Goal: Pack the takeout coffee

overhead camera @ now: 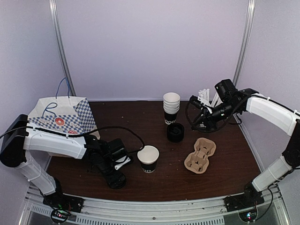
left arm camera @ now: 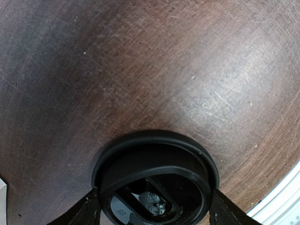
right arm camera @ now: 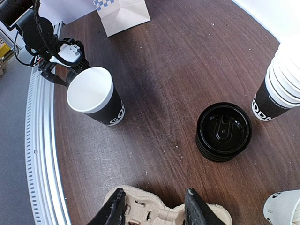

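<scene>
Lidding looks to be the step in hand. The cup point(overhead camera: 148, 158) stands upright and uncovered near the middle of the desk point(overhead camera: 220, 178), its white inside showing. My left claw point(overhead camera: 116, 179) is closing on a black lid point(left arm camera: 154, 187), one finger at each side of its rim. Whether that lid rests on the desk or hangs just above it, I cannot tell. The next move, as I judge it, is to carry the lid to the cup just beside, level it over the rim and press down evenly; a tilt could tip the light cup. The left arm reaches low across the near desk, wrist bent down. The right arm stretches in from the far right, its claw point(right arm camera: 153, 193) spread apart and holding nothing. It is raised over the back of the desk, with the pulp carrier point(overhead camera: 200, 154) showing below its fingers.
</scene>
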`<act>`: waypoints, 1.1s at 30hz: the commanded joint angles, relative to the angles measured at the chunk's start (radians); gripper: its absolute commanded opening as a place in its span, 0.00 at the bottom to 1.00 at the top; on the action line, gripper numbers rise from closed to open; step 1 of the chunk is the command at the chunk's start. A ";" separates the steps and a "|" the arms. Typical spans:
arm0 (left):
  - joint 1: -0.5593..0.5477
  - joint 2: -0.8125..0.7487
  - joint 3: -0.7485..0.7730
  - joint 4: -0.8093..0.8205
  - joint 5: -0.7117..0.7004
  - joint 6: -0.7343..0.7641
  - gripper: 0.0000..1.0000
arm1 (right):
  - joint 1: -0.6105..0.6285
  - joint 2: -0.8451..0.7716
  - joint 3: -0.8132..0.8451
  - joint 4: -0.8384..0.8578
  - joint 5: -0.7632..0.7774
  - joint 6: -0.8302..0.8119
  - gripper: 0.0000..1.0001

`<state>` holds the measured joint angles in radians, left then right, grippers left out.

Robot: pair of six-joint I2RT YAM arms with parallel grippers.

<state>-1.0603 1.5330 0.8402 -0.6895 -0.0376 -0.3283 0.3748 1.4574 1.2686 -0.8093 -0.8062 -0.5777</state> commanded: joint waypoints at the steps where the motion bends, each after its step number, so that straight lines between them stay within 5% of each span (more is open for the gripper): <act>1: -0.002 -0.003 0.016 0.000 -0.022 -0.014 0.78 | -0.003 -0.019 -0.014 0.024 0.004 -0.002 0.44; 8: -0.001 -0.084 0.128 -0.157 -0.082 0.026 0.73 | -0.004 -0.023 -0.015 0.028 -0.001 0.001 0.44; 16: 0.001 -0.079 0.477 -0.329 -0.069 0.162 0.72 | -0.004 -0.029 -0.027 0.037 -0.003 -0.003 0.44; 33: 0.002 0.307 0.938 -0.420 0.126 0.296 0.70 | -0.004 -0.058 -0.070 0.071 -0.012 -0.003 0.45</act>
<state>-1.0603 1.8057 1.7180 -1.0561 0.0505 -0.0628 0.3748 1.4170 1.2072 -0.7628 -0.8070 -0.5770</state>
